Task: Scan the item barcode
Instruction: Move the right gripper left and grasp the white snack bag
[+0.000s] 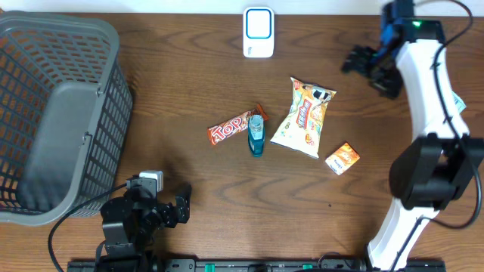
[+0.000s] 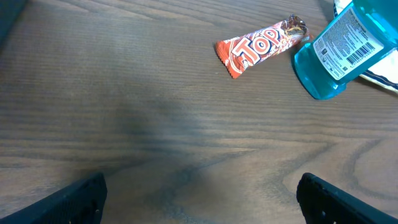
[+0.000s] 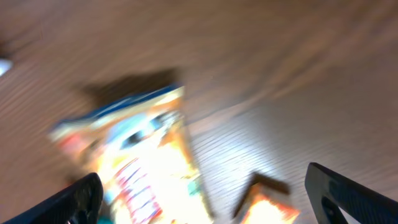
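Note:
A white and blue barcode scanner (image 1: 258, 32) stands at the table's far edge. In the middle are a red "Top" candy bar (image 1: 227, 131) (image 2: 261, 46), an upright blue bottle (image 1: 256, 136) (image 2: 339, 53) with its barcode label facing sideways, a chips bag (image 1: 304, 117) (image 3: 143, 168) and a small orange box (image 1: 342, 158) (image 3: 267, 208). My left gripper (image 1: 184, 204) (image 2: 208, 202) is open near the front edge, well short of the candy bar, over bare wood. Up at the far right, my right gripper (image 1: 363, 69) (image 3: 208, 199) hangs open above the table and holds nothing. Its view is blurred.
A large grey mesh basket (image 1: 53, 113) fills the left side of the table. The right arm's white body (image 1: 427, 121) runs along the right edge.

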Robot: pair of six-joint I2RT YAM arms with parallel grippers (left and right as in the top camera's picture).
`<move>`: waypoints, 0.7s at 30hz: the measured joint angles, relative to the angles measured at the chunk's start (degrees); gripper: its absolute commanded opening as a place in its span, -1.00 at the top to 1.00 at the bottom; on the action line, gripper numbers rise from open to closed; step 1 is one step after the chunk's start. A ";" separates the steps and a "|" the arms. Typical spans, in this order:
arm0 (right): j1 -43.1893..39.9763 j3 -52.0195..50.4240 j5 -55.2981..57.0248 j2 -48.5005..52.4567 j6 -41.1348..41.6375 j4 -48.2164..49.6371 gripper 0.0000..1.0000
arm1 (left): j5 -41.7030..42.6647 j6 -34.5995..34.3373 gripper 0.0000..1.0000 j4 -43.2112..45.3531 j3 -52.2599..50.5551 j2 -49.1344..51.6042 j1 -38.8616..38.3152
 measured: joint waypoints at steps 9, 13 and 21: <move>18.14 0.22 0.50 1.42 -0.90 1.73 -0.79 | 0.00 0.00 -0.96 0.00 0.00 0.00 -0.02; 24.70 0.22 8.96 5.18 4.26 2.67 -0.77 | 0.00 0.00 -0.95 0.00 0.00 0.00 -0.02; 32.70 -0.07 26.21 9.14 13.33 2.67 -0.73 | 0.00 0.00 -0.96 0.00 0.00 0.00 -0.02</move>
